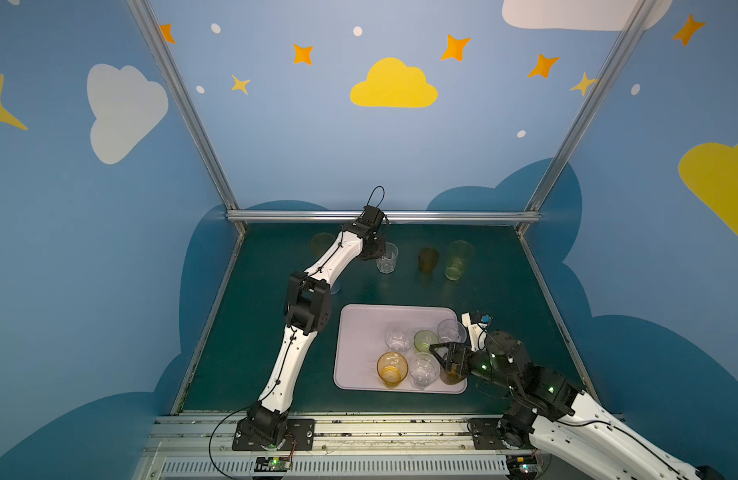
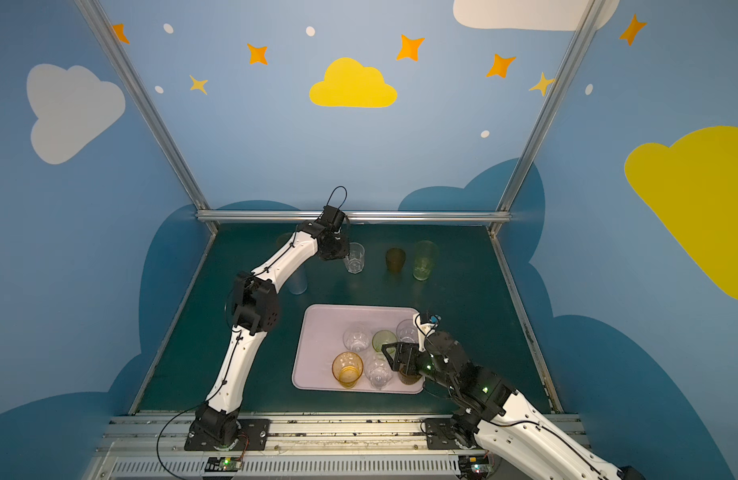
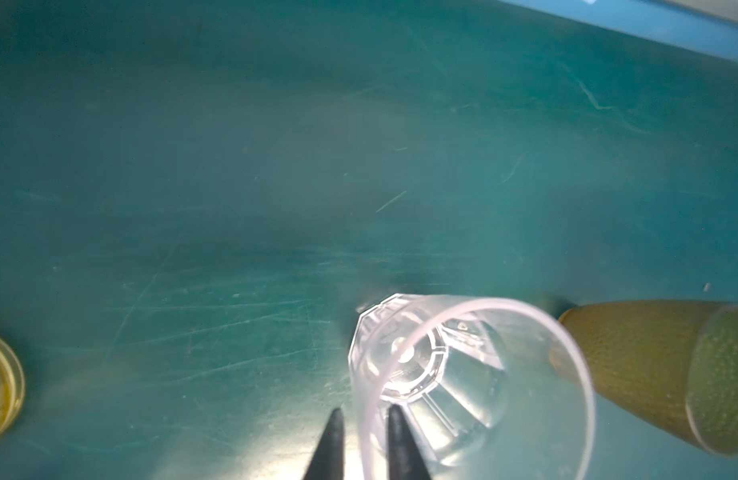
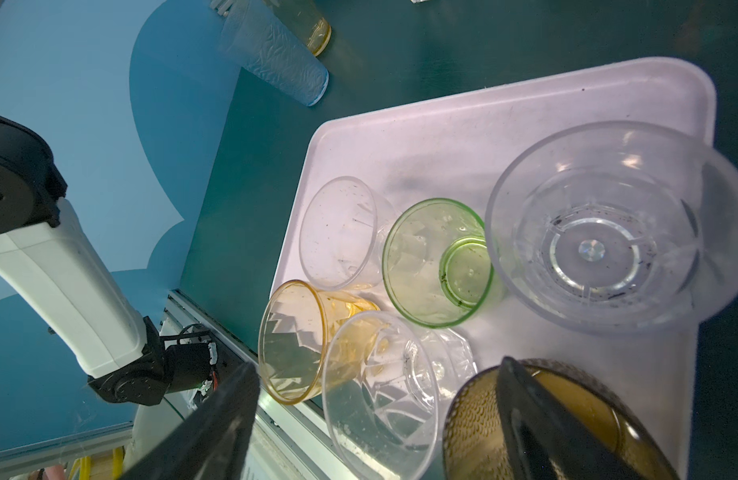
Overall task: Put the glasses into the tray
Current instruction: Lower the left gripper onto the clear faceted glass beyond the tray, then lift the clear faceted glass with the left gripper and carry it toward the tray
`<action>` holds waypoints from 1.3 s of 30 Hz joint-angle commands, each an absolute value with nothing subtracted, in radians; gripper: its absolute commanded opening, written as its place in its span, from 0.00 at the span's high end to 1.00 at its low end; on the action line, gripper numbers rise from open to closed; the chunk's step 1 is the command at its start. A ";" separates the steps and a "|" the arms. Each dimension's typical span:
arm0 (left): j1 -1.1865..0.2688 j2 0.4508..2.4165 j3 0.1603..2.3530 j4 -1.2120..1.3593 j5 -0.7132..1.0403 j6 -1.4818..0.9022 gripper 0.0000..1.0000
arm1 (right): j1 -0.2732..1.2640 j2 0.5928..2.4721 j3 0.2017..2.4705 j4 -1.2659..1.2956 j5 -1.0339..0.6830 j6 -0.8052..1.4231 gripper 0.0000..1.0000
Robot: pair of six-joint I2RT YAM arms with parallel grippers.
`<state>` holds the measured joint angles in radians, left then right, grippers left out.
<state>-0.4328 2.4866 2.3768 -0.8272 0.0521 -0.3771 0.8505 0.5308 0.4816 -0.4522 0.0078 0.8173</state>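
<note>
A short clear faceted glass [image 1: 387,258] [image 2: 354,258] [image 3: 463,374] stands upright at the back of the table. My left gripper [image 1: 375,249] [image 3: 364,411] is shut on its rim, one finger inside and one outside. The lilac tray [image 1: 361,332] [image 2: 323,332] [image 4: 442,137] lies at front centre and holds several glasses: clear ones, a green one [image 1: 425,340] [image 4: 434,266], an amber one [image 1: 392,369] [image 4: 292,340] and a brown one [image 4: 475,415]. My right gripper [image 1: 446,353] [image 2: 396,357] [image 4: 377,363] hangs open over the tray's near right corner, one finger above the brown glass.
On the green table at the back stand a short brown glass [image 1: 428,260] [image 3: 650,374] and a tall green one [image 1: 458,260]. A tall orange glass [image 1: 322,243] and a tall blue one [image 2: 297,280] [image 4: 276,58] stand at back left, partly behind my left arm.
</note>
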 commanded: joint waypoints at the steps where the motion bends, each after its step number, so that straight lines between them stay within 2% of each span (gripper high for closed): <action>1: -0.429 2.503 2.397 -0.847 0.056 -0.360 0.86 | 0.847 0.515 0.470 -0.448 0.029 0.829 0.12; 6: -0.429 2.508 2.419 -0.868 0.061 -0.353 0.90 | 0.845 0.506 0.460 -0.444 0.022 0.824 0.12; 8: -0.429 2.509 2.424 -0.874 0.062 -0.347 0.96 | 0.845 0.502 0.452 -0.441 0.026 0.827 0.12; 18: -0.440 2.446 2.396 -0.898 0.078 -0.332 0.96 | 0.846 0.491 0.439 -0.438 0.034 0.844 0.12; 27: -0.453 2.255 2.149 -0.772 0.084 -0.374 0.96 | 0.845 0.492 0.423 -0.421 0.025 0.879 0.12; 34: -0.475 2.166 2.076 -0.765 0.089 -0.395 0.96 | 0.843 0.490 0.414 -0.421 0.027 0.908 0.12; 39: -0.500 2.021 1.915 -0.673 0.061 -0.408 0.96 | 0.841 0.465 0.435 -0.466 0.036 0.893 0.12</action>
<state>-0.4854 2.0987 1.9472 -0.7349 0.0750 -0.3943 0.8455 0.4866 0.4244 -0.4423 0.0181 0.8963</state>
